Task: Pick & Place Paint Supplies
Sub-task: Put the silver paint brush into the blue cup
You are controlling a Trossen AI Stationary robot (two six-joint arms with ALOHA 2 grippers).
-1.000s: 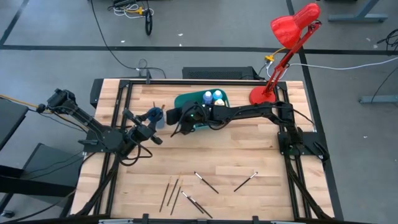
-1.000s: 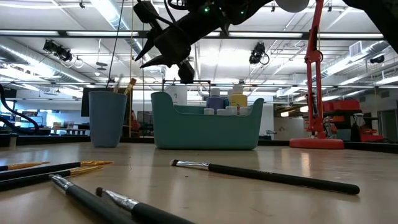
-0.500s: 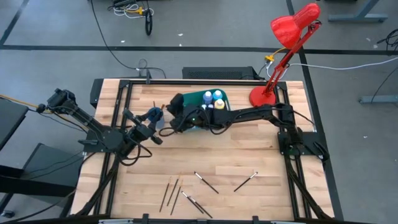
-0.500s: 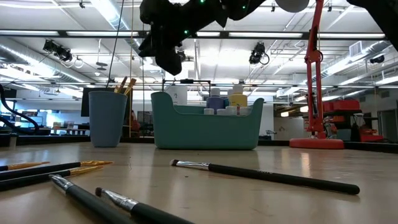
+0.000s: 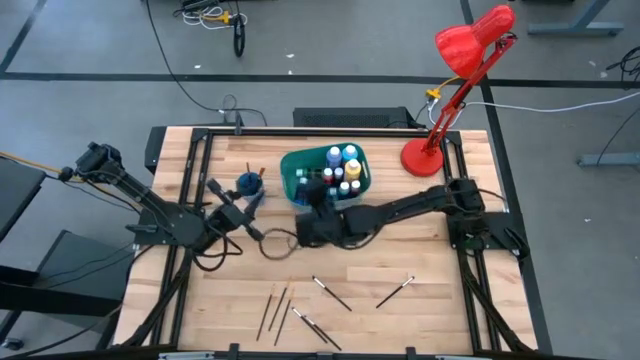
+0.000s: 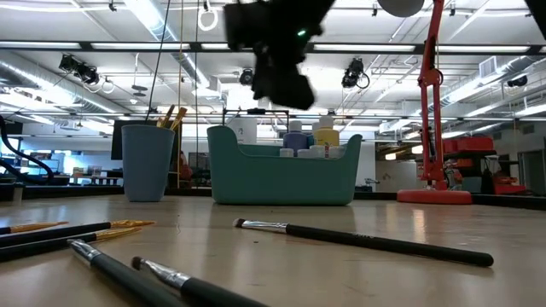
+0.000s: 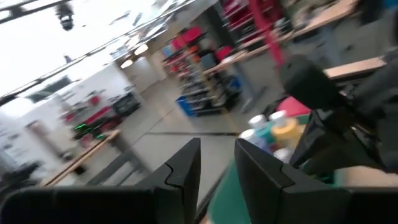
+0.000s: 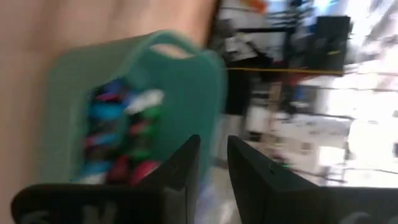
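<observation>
Wooden table (image 5: 400,262) in a workshop hall, my hands between jobs.

The teal bin (image 5: 296,163) is my landmark: paint bottles (image 5: 343,176) stand packed inside it, so that part looks sorted. The brushes (image 5: 300,305) lie scattered well in front of the bin, waiting. My right hand (image 5: 312,195) hangs just in front of the bin, fingers slightly parted, holding nothing. My left hand (image 5: 252,197) is moving high above the table, left of the bin, fingers also narrowly apart, empty.

The wooden table (image 5: 400,260) carries brushes (image 5: 300,305), a teal bin (image 5: 292,165), a blue cup (image 5: 249,184), and a red lamp (image 5: 418,154).
</observation>
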